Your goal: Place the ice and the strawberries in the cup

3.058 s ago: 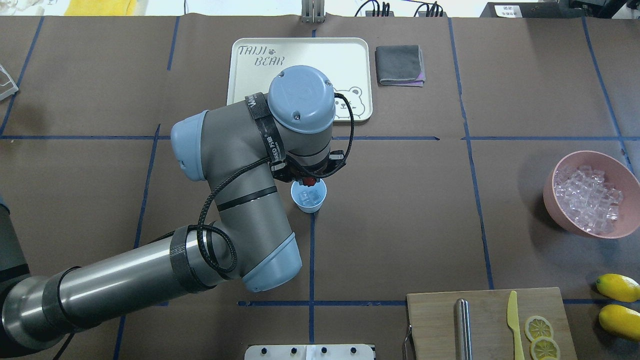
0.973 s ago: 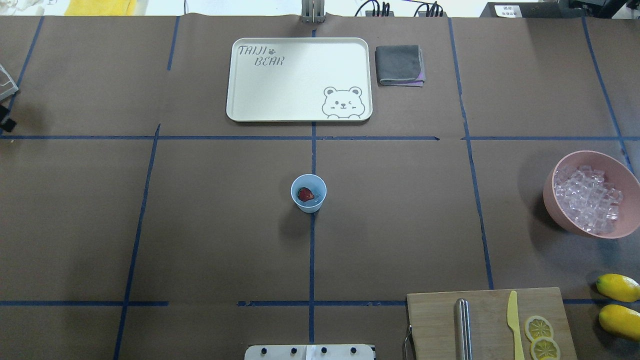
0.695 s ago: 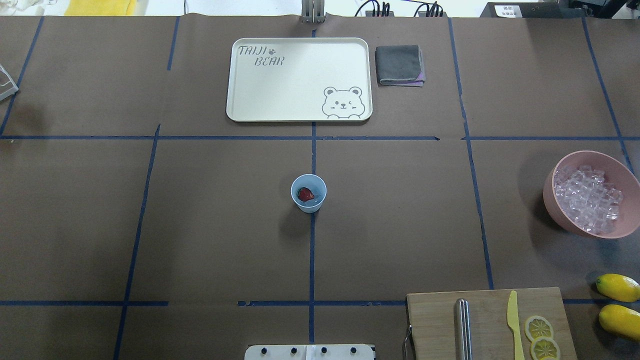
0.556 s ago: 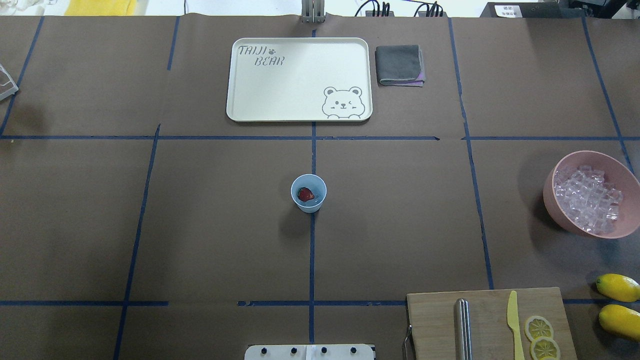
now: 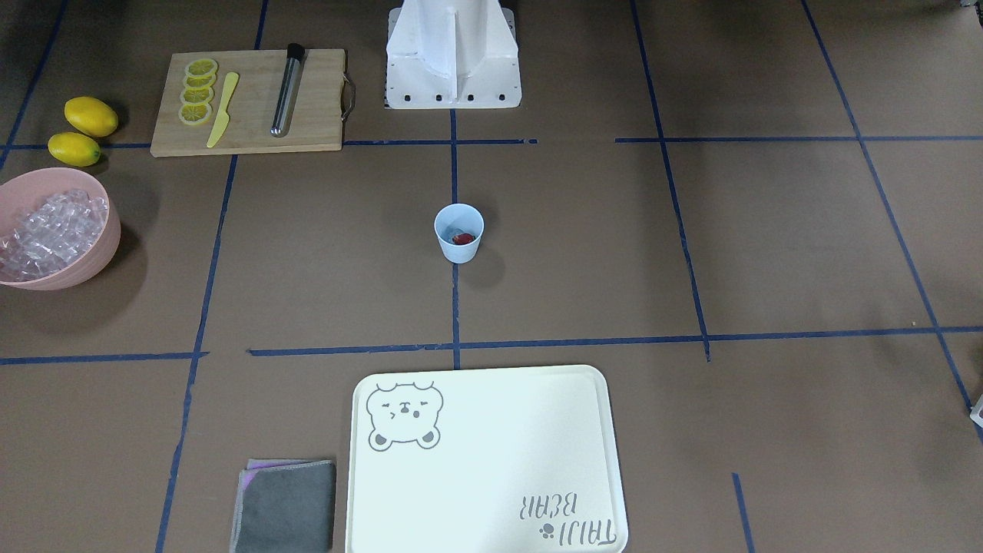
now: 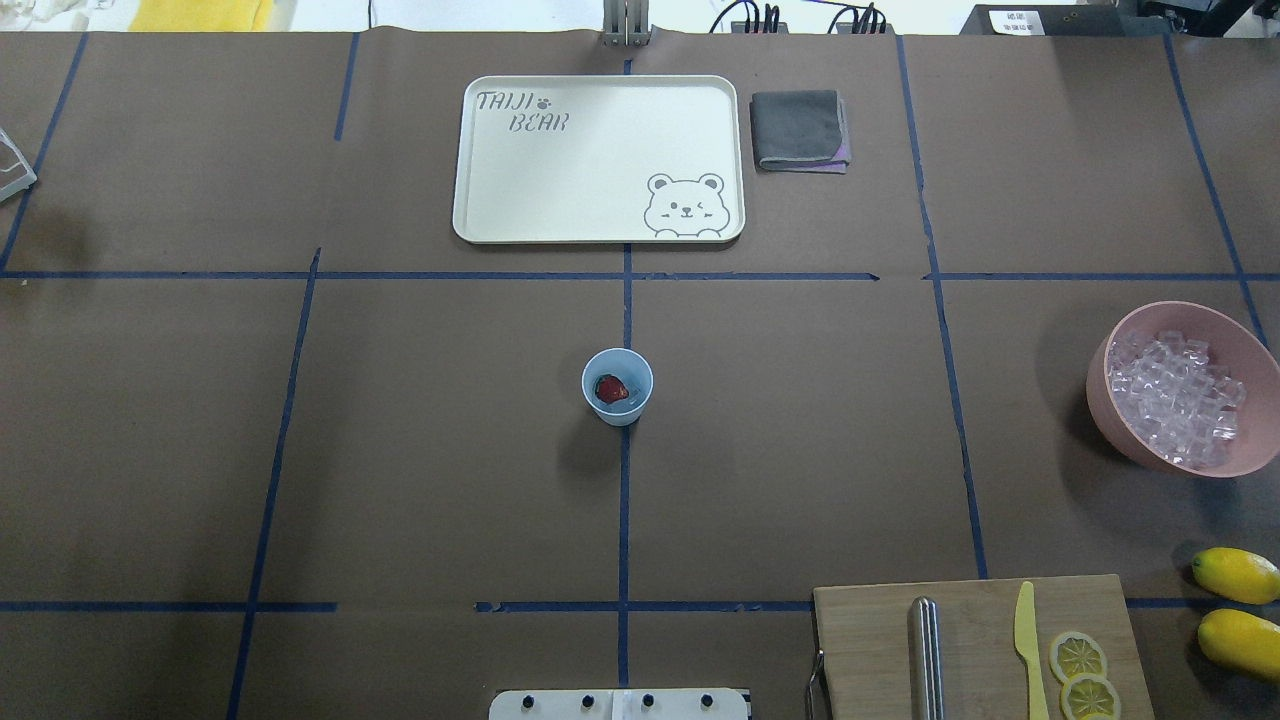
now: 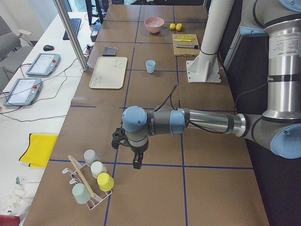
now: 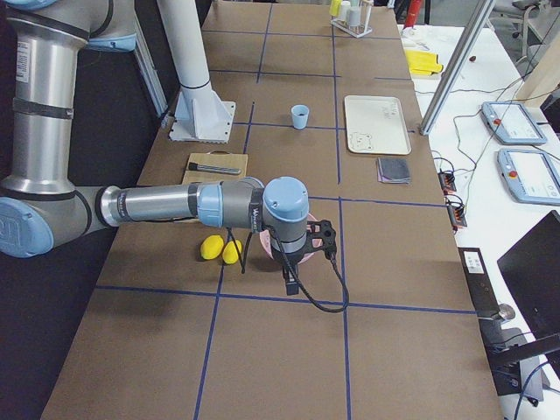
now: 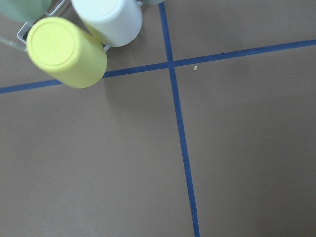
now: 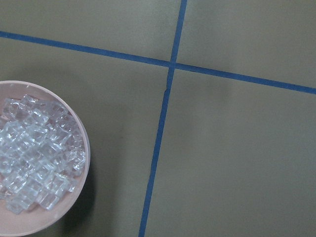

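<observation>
Brown paper crossed by blue tape lines covers the table [image 6: 400, 450]. The pale blue cup [image 6: 617, 387] stands upright at its middle, right on a tape line, with the dark red strawberry [image 6: 610, 389] lying inside it. What else lies under the fruit is too small to tell. Read from the overhead view with the cup as the dial's centre, the cream tray [image 6: 590, 150] lies at 12 o'clock and the folded grey cloth [image 6: 800, 130] at 1, both near the far edge. The pink bowl [image 6: 1240, 340] heaped with ice [image 6: 1175, 400] sits at 3 o'clock by the right edge. Two lemons [image 6: 1235, 574] lie at 4 against that same edge, and the cutting board [image 6: 865, 640] at 5 runs off the near edge. All of these stand well apart from the cup, the tray being the nearest. The left gripper [image 7: 136, 162] hangs fingers-down far out at 9 o'clock, near a rack of upturned cups [image 7: 91, 181] at the table's left end. The right gripper [image 8: 290, 283] hangs out at 3 o'clock, beside the pink bowl. Both show only from the side cameras, so I cannot tell whether their jaws are apart or closed.
</observation>
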{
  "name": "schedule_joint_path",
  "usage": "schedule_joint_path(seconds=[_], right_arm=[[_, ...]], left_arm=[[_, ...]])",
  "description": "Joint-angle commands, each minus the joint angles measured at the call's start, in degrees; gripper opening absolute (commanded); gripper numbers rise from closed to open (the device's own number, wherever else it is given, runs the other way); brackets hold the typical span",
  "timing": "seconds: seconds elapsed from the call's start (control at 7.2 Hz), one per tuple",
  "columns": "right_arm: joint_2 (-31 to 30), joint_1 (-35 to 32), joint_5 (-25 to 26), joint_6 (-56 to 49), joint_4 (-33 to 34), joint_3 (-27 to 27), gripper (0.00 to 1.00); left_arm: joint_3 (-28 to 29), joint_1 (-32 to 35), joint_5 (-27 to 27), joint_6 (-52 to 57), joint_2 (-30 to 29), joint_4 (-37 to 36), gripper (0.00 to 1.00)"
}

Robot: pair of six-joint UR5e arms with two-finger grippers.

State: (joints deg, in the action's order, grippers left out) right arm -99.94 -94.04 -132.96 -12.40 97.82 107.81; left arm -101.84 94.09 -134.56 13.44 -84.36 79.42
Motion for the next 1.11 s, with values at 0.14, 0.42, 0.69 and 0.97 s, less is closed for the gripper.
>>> schedule_joint_path(seconds=[0.14, 0.42, 0.69, 0.97], right_arm=[[0.0, 0.0, 0.0, 0.0, 0.0, 0.1, 1.00], [0.0, 0.0, 0.0, 0.0, 0.0, 0.0, 1.00], [-0.1, 0.0, -0.1, 0.0, 0.0, 0.0, 1.00], [-0.1, 0.0, -0.1, 0.0, 0.0, 0.0, 1.00]], left_arm=[[-0.2, 0.1, 0.0, 0.3, -0.1, 0.0, 1.00], [0.5, 0.1, 0.1, 0.0, 0.2, -0.2, 1.00], [0.4, 0.0, 0.8, 0.4, 1.2, -0.2, 1.00], [0.5, 0.0, 0.8, 0.4, 1.3, -0.2, 1.00]])
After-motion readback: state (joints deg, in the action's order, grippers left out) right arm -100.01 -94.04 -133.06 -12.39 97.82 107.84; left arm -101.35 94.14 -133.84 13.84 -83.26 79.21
